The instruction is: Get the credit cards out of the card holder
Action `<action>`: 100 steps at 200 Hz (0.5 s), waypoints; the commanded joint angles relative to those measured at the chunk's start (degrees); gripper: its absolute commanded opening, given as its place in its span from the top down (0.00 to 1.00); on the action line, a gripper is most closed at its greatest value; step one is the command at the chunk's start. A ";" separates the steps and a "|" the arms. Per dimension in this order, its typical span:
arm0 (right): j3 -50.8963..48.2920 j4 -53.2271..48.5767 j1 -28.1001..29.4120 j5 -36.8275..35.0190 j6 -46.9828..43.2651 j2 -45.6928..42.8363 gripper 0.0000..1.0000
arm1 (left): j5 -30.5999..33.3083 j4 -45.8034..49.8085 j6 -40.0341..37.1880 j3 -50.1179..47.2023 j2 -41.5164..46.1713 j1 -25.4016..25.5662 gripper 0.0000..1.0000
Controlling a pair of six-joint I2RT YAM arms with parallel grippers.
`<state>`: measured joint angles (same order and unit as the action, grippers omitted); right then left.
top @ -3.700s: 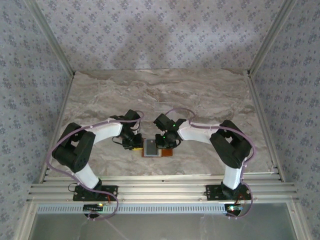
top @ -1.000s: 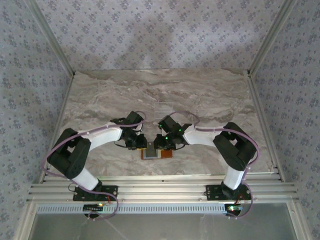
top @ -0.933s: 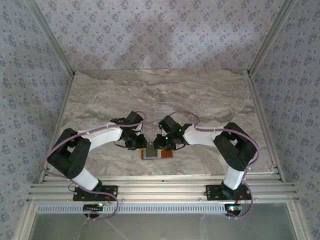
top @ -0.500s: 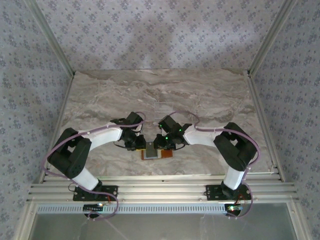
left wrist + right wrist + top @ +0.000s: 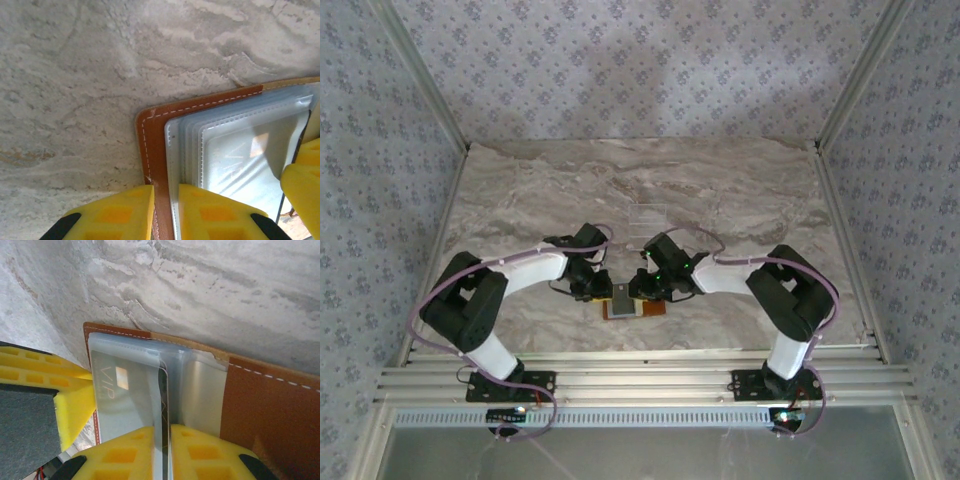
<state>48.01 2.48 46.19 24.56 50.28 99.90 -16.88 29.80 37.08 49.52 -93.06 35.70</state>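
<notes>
The card holder (image 5: 651,307) lies open near the table's front edge, brown leather (image 5: 154,131) outside and clear sleeves (image 5: 240,150) inside. My left gripper (image 5: 599,290) (image 5: 166,212) is part open around its left leather edge, one finger on the table side and one on the sleeves. My right gripper (image 5: 642,289) (image 5: 163,455) is still closing around the edge of a sleeve leaf with a dark card edge (image 5: 163,395) in it. A grey credit card (image 5: 120,395) marked VIP lies in the sleeve to its left. The other leather flap (image 5: 260,410) lies flat to the right.
A clear plastic rack (image 5: 648,212) stands on the marble table (image 5: 520,190) behind the grippers. Aluminium rails (image 5: 640,380) run along the near edge, and patterned walls close in the sides. The two grippers' yellow fingers (image 5: 55,385) nearly touch over the wallet.
Since 3.7 s ago the grey leaf still lies flat and shows about as wide from above. In the last second the right jaws have closed a little; both arms barely shifted.
</notes>
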 commanded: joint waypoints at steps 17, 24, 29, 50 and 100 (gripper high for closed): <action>-2.86 8.03 -0.23 3.29 3.19 -2.09 0.84 | 3.61 2.43 -0.87 -1.01 -4.30 1.20 0.79; -3.36 9.06 -0.23 3.58 3.39 -2.41 0.84 | 3.62 2.62 -0.97 -0.92 -4.45 1.24 0.79; -3.69 9.51 -0.23 3.68 3.57 -2.65 0.85 | 3.66 2.74 -1.00 -0.87 -4.42 1.23 0.79; -4.70 11.40 -0.24 4.10 3.89 -3.73 0.85 | 3.79 3.13 -1.10 -0.61 -4.26 1.30 0.79; -6.50 17.31 -0.28 6.18 4.93 -4.16 0.85 | 3.88 3.68 -1.00 0.23 -4.24 1.89 0.79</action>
<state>42.09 12.82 45.65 26.65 53.74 96.95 -15.55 31.53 36.88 50.89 -93.97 36.40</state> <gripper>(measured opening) 0.150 0.213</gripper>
